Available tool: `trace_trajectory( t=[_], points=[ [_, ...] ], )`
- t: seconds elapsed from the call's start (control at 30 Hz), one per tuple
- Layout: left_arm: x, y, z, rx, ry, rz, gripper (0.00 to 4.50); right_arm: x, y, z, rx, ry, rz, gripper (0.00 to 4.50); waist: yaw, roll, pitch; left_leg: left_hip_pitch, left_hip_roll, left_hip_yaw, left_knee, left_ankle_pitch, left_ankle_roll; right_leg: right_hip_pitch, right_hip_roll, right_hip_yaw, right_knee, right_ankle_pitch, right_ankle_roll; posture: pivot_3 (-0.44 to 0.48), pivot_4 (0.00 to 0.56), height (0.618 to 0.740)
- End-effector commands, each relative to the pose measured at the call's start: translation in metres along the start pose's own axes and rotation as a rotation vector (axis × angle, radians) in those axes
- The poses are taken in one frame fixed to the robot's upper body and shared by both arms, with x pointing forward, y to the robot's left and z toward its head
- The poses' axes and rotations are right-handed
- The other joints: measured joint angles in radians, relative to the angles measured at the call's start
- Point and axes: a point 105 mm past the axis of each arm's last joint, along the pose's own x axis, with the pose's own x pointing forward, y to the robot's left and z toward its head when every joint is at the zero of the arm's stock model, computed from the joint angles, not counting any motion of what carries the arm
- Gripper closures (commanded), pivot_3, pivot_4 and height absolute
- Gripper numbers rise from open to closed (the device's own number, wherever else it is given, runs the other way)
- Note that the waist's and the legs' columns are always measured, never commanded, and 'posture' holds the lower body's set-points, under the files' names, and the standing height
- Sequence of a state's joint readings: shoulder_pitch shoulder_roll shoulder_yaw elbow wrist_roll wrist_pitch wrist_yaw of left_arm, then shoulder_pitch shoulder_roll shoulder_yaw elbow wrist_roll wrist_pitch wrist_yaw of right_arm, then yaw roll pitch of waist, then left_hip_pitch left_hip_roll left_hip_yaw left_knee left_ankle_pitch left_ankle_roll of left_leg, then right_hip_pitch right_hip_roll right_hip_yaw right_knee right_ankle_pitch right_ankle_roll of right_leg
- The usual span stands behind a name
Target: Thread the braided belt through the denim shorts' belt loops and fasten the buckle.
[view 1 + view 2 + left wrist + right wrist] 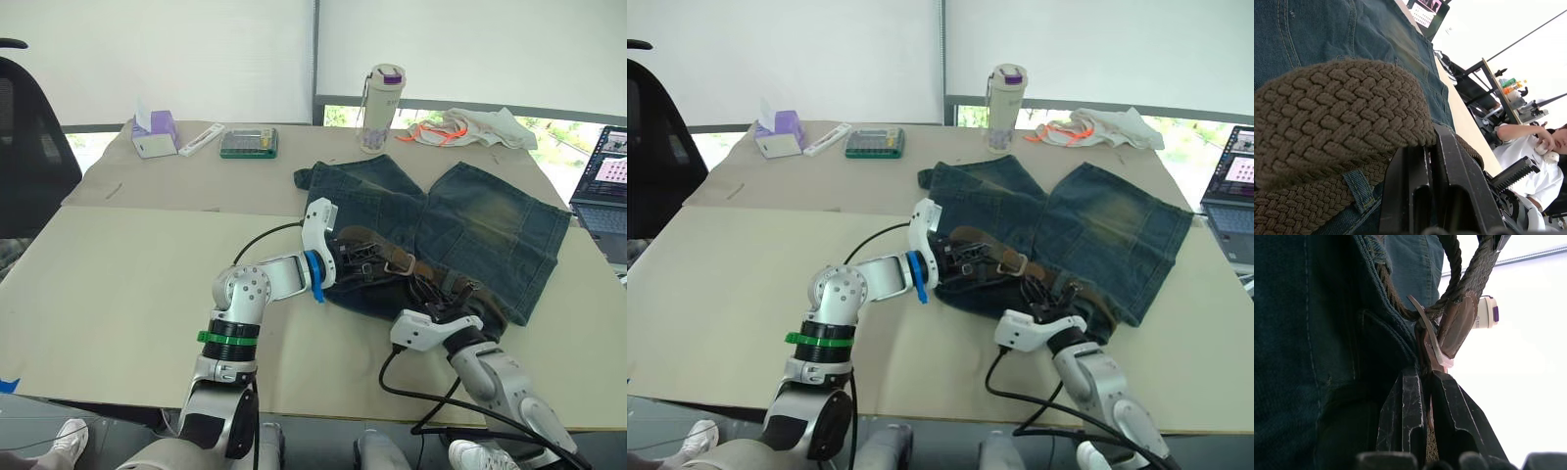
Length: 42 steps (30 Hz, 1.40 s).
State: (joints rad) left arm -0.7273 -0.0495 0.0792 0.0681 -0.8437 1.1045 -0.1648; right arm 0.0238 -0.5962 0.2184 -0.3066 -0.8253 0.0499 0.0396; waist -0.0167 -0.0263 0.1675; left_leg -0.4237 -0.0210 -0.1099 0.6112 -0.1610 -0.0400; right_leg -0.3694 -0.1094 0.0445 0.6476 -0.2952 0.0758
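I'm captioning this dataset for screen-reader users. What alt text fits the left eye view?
Both end effectors work at the waistband of the denim shorts spread on a tan table: the left end effector and the right end effector are each at the braided belt lying along it. Behind stand a tumbler, a tissue box and a white cloth.

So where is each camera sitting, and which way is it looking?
Left eye and right eye views: on the robot's head, looking forward and down at the table, both arms over the denim shorts.
Left wrist view: on the left wrist, looking along the left gripper at the braided belt, which passes under a belt loop; a person sits behind.
Right wrist view: on the right wrist, looking along the right gripper, shut on the belt's end by the buckle.
Shared: all views show belt and shorts.
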Motion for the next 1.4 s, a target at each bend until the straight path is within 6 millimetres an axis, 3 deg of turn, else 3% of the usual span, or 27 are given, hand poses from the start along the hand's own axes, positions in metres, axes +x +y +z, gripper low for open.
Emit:
trace_trajectory(
  t=[0.03, 0.37, 0.53, 0.73, 1.1, 1.4],
  points=[
    [-0.001, -0.006, 0.001, 0.024, 0.005, -0.004, 4.5, 0.003, -0.02, 0.001, -0.025, -0.012, -0.091, 4.49, 0.0, 0.0, 0.0, 0.0, 0.0, 0.0, 0.0, 0.0, 0.0, 0.0, 0.0, 0.0, 0.0, 0.0, 0.0, 0.0, 0.15, 0.74],
    [-0.003, 0.009, -0.004, 0.043, 0.038, 0.086, 4.5, 0.002, -0.02, -0.003, -0.022, 0.004, -0.099, 4.49, 0.0, 0.0, 0.0, 0.0, 0.0, 0.0, 0.0, 0.0, 0.0, 0.0, 0.0, 0.0, 0.0, 0.0, 0.0, 0.0, 0.15, 0.74],
    [0.001, 0.003, -0.004, 0.003, 0.021, 0.054, 4.5, 0.003, -0.019, 0.005, -0.001, -0.036, -0.105, 4.49, 0.0, 0.0, 0.0, 0.0, 0.0, 0.0, 0.0, 0.0, 0.0, 0.0, 0.0, 0.0, 0.0, 0.0, 0.0, 0.0, 0.15, 0.74],
    [0.012, -0.003, -0.026, -0.091, 0.063, 0.001, 4.5, 0.005, -0.011, 0.021, 0.07, -0.1, -0.089, 4.49, -0.004, 0.0, 0.0, 0.001, 0.0, 0.0, 0.0, 0.0, -0.001, 0.0, 0.0, 0.0, 0.001, 0.0, 0.0, 0.0, 0.15, 0.74],
    [0.026, 0.006, -0.051, -0.247, 0.107, -0.036, 4.5, -0.004, -0.012, 0.026, 0.262, -0.134, -0.095, 4.49, -0.004, 0.0, 0.0, 0.001, 0.0, 0.0, 0.0, 0.0, -0.001, 0.001, 0.0, 0.0, 0.001, 0.0, 0.0, 0.0, 0.15, 0.74],
    [0.037, -0.016, -0.058, -0.272, 0.139, -0.172, 4.5, -0.006, -0.002, 0.032, 0.305, -0.177, -0.01, 4.49, 0.0, 0.001, -0.001, 0.002, 0.0, 0.0, 0.0, 0.0, -0.001, 0.002, 0.0, 0.0, 0.001, 0.0, 0.0, 0.0, 0.15, 0.74]
  ],
)
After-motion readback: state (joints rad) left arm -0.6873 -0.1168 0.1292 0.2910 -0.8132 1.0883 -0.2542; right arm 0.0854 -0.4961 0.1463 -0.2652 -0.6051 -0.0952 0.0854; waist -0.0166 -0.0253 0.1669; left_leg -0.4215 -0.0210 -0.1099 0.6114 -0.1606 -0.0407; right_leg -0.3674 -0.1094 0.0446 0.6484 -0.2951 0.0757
